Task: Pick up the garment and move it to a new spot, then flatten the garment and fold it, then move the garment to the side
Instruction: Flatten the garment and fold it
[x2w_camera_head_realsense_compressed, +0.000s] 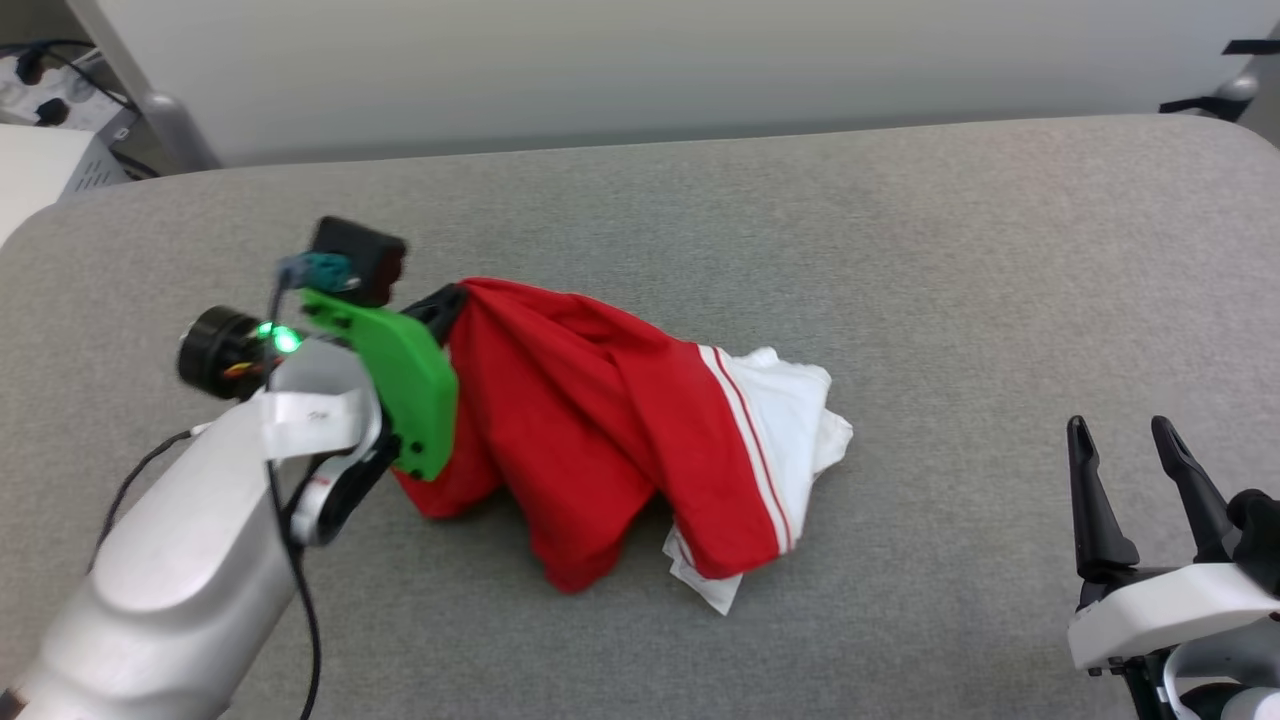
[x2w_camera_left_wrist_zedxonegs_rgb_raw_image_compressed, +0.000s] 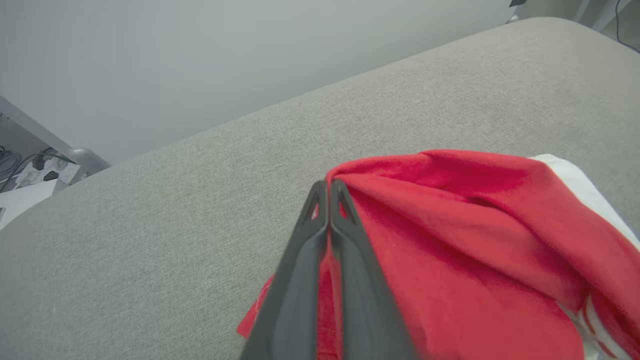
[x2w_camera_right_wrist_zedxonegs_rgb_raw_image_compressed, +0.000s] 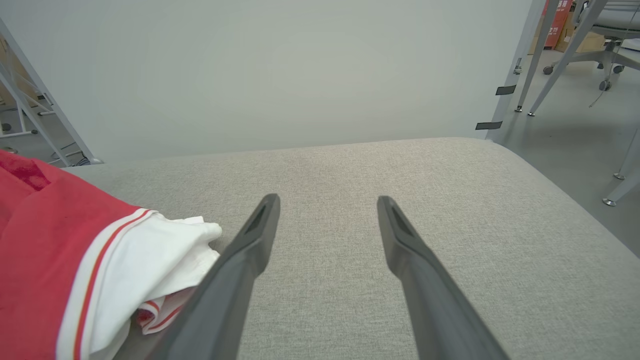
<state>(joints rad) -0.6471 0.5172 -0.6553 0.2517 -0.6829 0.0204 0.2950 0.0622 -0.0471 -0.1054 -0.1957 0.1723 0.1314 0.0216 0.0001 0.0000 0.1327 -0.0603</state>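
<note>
The garment (x2w_camera_head_realsense_compressed: 600, 420) is a red shirt with white sleeves and red-and-white striped trim, bunched in a heap at the middle of the grey padded table (x2w_camera_head_realsense_compressed: 900, 250). My left gripper (x2w_camera_head_realsense_compressed: 455, 297) is shut on a red fold at the heap's upper left corner and holds that corner raised. In the left wrist view the two dark fingers (x2w_camera_left_wrist_zedxonegs_rgb_raw_image_compressed: 350, 240) press together with red cloth (x2w_camera_left_wrist_zedxonegs_rgb_raw_image_compressed: 450, 240) pinched between them. My right gripper (x2w_camera_head_realsense_compressed: 1125, 435) stands open at the lower right, apart from the garment (x2w_camera_right_wrist_zedxonegs_rgb_raw_image_compressed: 75, 260), nothing between its fingers (x2w_camera_right_wrist_zedxonegs_rgb_raw_image_compressed: 250, 250).
The table's rounded far edge (x2w_camera_head_realsense_compressed: 640, 140) meets a pale wall. Cables and a power strip (x2w_camera_head_realsense_compressed: 40, 90) sit beyond the far left corner. Metal frame legs and an office chair (x2w_camera_right_wrist_zedxonegs_rgb_raw_image_compressed: 600, 30) stand off the right side. Bare grey surface (x2w_camera_right_wrist_zedxonegs_rgb_raw_image_compressed: 350, 170) lies right of the garment.
</note>
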